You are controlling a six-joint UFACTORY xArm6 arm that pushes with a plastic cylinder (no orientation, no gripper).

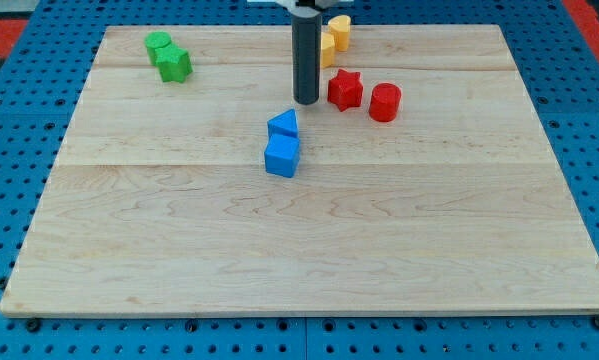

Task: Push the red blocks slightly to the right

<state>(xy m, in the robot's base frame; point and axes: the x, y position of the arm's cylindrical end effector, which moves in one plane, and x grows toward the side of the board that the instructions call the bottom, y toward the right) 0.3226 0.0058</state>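
— So, where is my tip [306, 101]?
— Just to the view's left of the red star block [345, 90], close beside it; whether they touch I cannot tell. The rod is bare and grasps nothing.
— And the other red one?
— The red cylinder block [384, 102] stands just right of the star, on the wooden board [309, 250].
— Anything near?
— A blue triangular block [284, 124] and a blue cube [282, 157] below my tip, touching each other.
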